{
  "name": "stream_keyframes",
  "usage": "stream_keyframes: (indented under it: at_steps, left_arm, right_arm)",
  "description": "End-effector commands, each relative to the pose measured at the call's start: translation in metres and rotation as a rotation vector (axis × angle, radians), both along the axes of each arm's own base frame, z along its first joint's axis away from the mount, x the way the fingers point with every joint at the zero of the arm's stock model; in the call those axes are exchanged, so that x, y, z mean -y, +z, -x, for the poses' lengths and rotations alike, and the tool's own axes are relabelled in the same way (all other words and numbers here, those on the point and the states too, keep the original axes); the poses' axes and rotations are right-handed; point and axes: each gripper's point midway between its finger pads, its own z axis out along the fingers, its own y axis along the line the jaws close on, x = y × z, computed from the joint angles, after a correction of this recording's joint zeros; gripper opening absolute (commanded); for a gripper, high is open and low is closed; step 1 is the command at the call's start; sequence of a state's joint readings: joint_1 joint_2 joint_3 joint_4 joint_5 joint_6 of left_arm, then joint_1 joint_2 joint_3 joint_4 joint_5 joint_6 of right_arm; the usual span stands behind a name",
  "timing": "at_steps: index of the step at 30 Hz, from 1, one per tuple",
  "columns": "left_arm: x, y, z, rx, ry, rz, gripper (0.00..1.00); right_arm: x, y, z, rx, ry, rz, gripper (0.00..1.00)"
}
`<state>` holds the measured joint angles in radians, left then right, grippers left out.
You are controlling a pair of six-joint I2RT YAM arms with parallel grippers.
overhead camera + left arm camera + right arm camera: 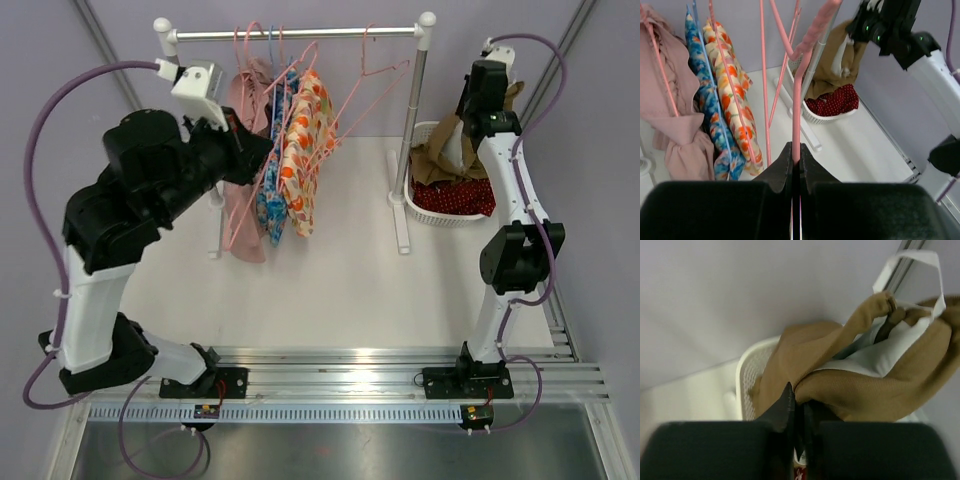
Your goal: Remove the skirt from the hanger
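Observation:
The tan skirt (438,158) hangs bunched above the white basket (436,216), off any hanger, with its white lining showing (880,357). My right gripper (799,392) is opening on a fold of the skirt (865,390); from above it sits at the back right (472,128). My left gripper (796,150) is shut on a sloping arm of a bare pink hanger (798,95), which is off the rail (300,33). In the top view the left gripper (258,148) is under the rail's left part. The skirt also shows in the left wrist view (832,67).
A pink garment (245,100), a blue floral one (272,200) and an orange floral one (305,160) hang on the rack with several pink hangers. A red dotted garment (462,197) lies in the basket. The rack's right post (408,140) stands beside the basket.

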<state>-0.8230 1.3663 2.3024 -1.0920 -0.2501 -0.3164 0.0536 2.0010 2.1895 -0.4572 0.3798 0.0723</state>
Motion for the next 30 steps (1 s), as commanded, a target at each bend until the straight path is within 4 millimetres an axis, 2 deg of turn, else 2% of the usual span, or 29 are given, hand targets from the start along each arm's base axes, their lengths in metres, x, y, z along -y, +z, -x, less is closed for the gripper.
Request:
stream_keyframes:
  at_steps: [1,2,3,4,5,6,7,8,9,10,12,13,14,15,16,17,18,19,21,25,30]
  left_arm:
    - [0.045,-0.006,-0.053,0.038,-0.003,-0.012,0.00]
    - [0.049,-0.004,-0.062,0.044,-0.005,0.002,0.00]
    - [0.052,0.001,-0.068,0.050,-0.009,0.019,0.00]
    - [0.056,0.000,-0.078,0.045,-0.006,0.024,0.00]
    - [0.061,-0.010,-0.096,0.017,0.009,0.021,0.00]
    - [0.065,-0.014,-0.104,0.007,0.010,0.021,0.00]
    - [0.066,-0.011,-0.110,0.010,0.013,0.033,0.00]
    - [0.068,-0.018,-0.124,-0.001,0.025,0.039,0.00]
    - [0.069,-0.018,-0.130,0.000,0.023,0.048,0.00]
    - [0.068,-0.018,-0.141,0.009,0.033,0.066,0.00]
    - [0.072,-0.023,-0.155,0.016,0.031,0.074,0.00]
    - [0.074,-0.027,-0.162,0.019,0.025,0.078,0.00]
    - [0.075,-0.017,-0.170,0.055,0.022,0.109,0.00]
    - [0.080,-0.023,-0.179,0.053,0.018,0.110,0.00]
    - [0.083,-0.019,-0.182,0.068,0.007,0.122,0.00]
    - [0.086,-0.011,-0.186,0.100,0.002,0.141,0.00]
    - [0.090,-0.013,-0.192,0.100,0.003,0.148,0.00]
    - [0.093,-0.011,-0.195,0.105,-0.006,0.165,0.00]
    - [0.102,-0.010,-0.195,0.105,-0.040,0.183,0.00]
    - [0.117,-0.031,-0.212,0.055,-0.049,0.206,0.00]
    - [0.141,-0.064,-0.233,-0.012,-0.075,0.236,0.00]
  right_arm:
    - [-0.026,0.010,0.023,0.064,0.098,-0.126,0.44]
    - [-0.036,0.006,0.032,0.050,0.149,-0.156,0.81]
    - [-0.040,-0.003,0.037,0.038,0.161,-0.182,0.99]
    - [-0.041,-0.036,0.045,-0.027,0.155,-0.204,0.99]
    - [-0.044,-0.029,0.058,-0.006,0.168,-0.227,0.99]
    - [-0.045,-0.031,0.065,0.001,0.174,-0.242,0.99]
    - [-0.046,-0.057,0.076,-0.048,0.167,-0.254,0.99]
    - [-0.047,-0.046,0.089,-0.017,0.171,-0.268,0.99]
    - [-0.048,-0.047,0.096,-0.012,0.175,-0.277,0.99]
    - [-0.049,-0.053,0.111,-0.022,0.185,-0.282,0.99]
    - [-0.056,-0.058,0.126,-0.030,0.218,-0.312,0.99]
    - [-0.059,-0.075,0.135,-0.064,0.225,-0.324,0.99]
    - [-0.064,-0.066,0.147,-0.040,0.255,-0.341,0.99]
    - [-0.067,-0.068,0.153,-0.036,0.266,-0.364,0.99]
    - [-0.069,-0.082,0.162,-0.062,0.270,-0.379,1.00]
    - [-0.076,-0.074,0.172,-0.037,0.308,-0.397,0.99]
    - [-0.078,-0.083,0.178,-0.048,0.312,-0.411,0.99]
    - [-0.078,-0.079,0.184,-0.031,0.316,-0.415,0.99]
    - [-0.079,-0.084,0.191,-0.045,0.325,-0.418,0.99]
    - [-0.078,-0.076,0.197,-0.036,0.329,-0.400,0.99]
    - [-0.079,-0.077,0.202,-0.044,0.333,-0.404,0.99]
